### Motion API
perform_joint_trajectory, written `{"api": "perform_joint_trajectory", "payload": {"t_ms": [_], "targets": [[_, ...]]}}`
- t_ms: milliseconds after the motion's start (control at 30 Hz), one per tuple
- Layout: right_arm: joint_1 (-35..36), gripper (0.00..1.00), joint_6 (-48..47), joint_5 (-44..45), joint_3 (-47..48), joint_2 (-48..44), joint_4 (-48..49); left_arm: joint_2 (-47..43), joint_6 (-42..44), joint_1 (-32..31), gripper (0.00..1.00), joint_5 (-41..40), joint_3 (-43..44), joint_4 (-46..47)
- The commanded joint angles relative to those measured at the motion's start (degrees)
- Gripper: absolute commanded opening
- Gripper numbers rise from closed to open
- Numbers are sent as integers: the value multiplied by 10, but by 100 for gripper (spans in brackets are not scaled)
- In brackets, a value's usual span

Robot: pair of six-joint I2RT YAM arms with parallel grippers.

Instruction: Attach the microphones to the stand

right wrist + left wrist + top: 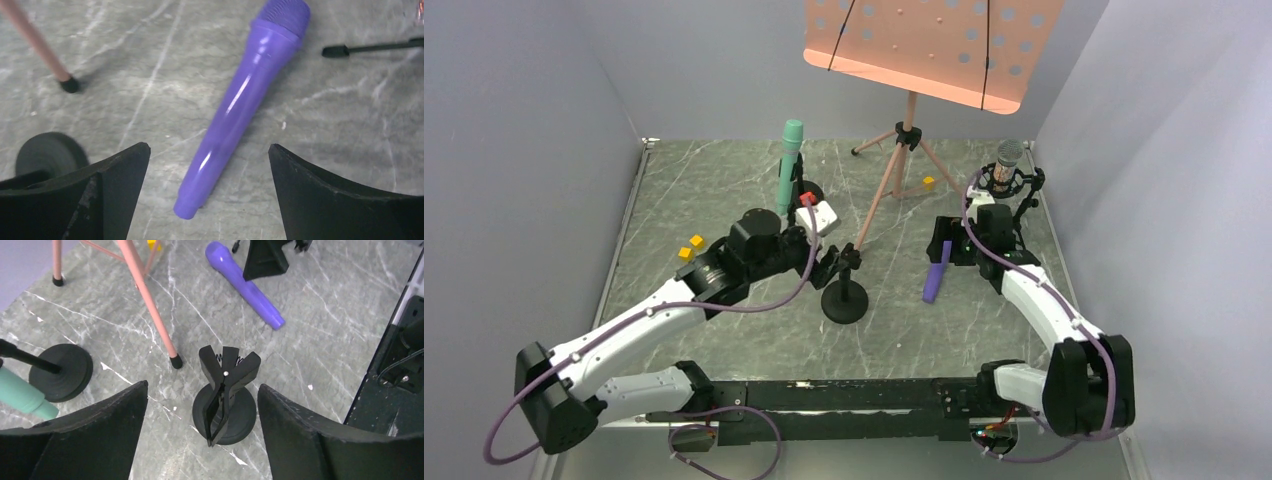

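Left gripper point(202, 386) is spread wide over the empty black spring-clip stand on a round base point(227, 372). The clip sits between the fingers untouched, probably lined up to squeeze it open. Right gripper point(210, 146) is spread too, straddling the purple plastic stick microphone point(240, 110), which lies flat on the grey marbled worktop point(724, 190) right of the clip stand; reads as a pre-grasp. Mint green microphone point(789, 165) stands upright in a holder behind-left of the clip stand, its clip visible beside it. Glittery silver-pink microphone with grey mesh head point(1008, 158) is mounted behind-right, body mostly hidden by its black mount.
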Motion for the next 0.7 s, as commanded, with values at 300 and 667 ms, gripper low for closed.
{"api": "perform_joint_trajectory", "payload": {"t_ms": [300, 667], "targets": [[43, 64, 49, 123, 61, 188, -25, -236, -127, 1, 99, -108, -103, 31], [44, 10, -4, 52, 79, 184, -66, -380, -272, 1, 99, -90, -214, 108]]}}
